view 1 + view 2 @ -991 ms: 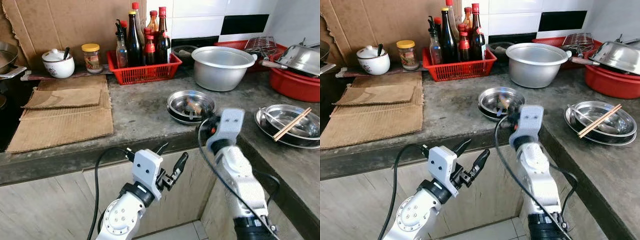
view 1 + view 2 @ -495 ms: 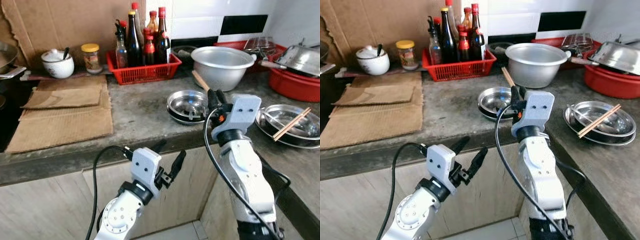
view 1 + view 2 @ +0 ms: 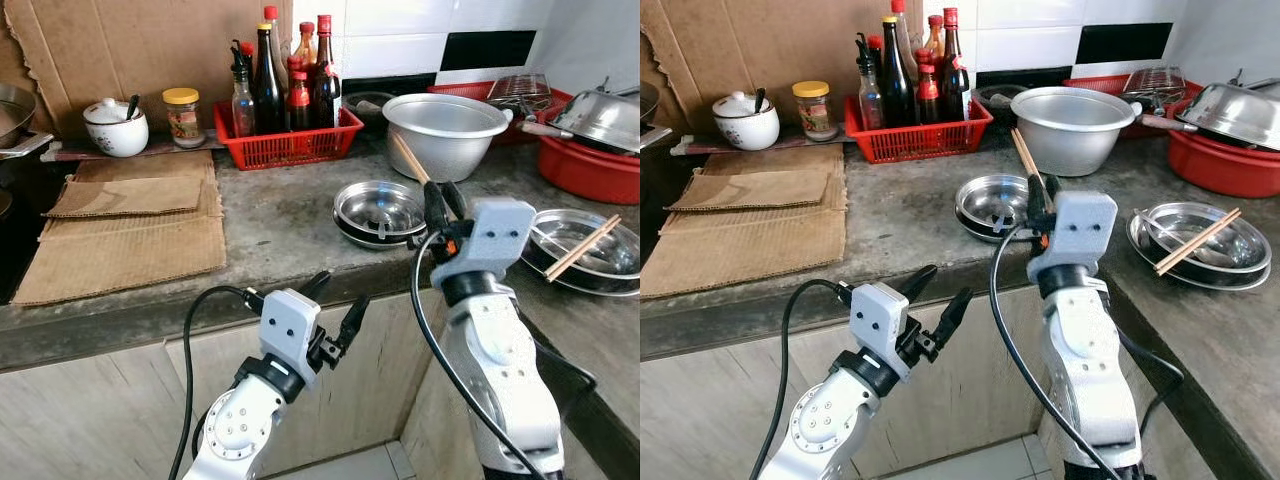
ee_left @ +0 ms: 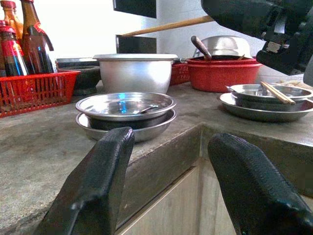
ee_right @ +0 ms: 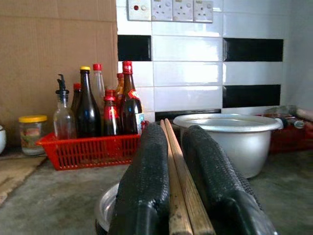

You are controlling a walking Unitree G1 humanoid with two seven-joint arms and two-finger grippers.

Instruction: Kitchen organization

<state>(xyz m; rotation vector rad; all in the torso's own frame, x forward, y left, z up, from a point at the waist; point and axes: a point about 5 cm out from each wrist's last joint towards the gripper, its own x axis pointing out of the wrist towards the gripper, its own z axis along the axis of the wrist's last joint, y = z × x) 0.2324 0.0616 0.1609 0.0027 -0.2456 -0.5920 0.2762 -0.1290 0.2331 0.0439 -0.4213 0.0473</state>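
My right gripper (image 3: 438, 196) is shut on a pair of wooden chopsticks (image 3: 408, 158), held up over the counter's front edge beside the stacked steel dishes (image 3: 380, 212). The sticks point up and back toward the aluminium pot (image 3: 445, 132). In the right wrist view the chopsticks (image 5: 178, 186) lie pinched between the black fingers (image 5: 146, 186). My left gripper (image 3: 335, 303) hangs open in front of the counter edge, nothing between its fingers (image 4: 93, 191). A second pair of chopsticks (image 3: 583, 247) rests across steel plates (image 3: 615, 270) on the right.
A red basket (image 3: 290, 145) of sauce bottles stands at the back, with a jar (image 3: 182, 115) and a white lidded pot (image 3: 115, 126) to its left. Cardboard sheets (image 3: 120, 230) cover the counter's left. A red basin (image 3: 590, 168) with a steel lid sits far right.
My right gripper has risen from the stacked steel dishes with the chopsticks in it and shifted a little right. The left gripper has barely moved.
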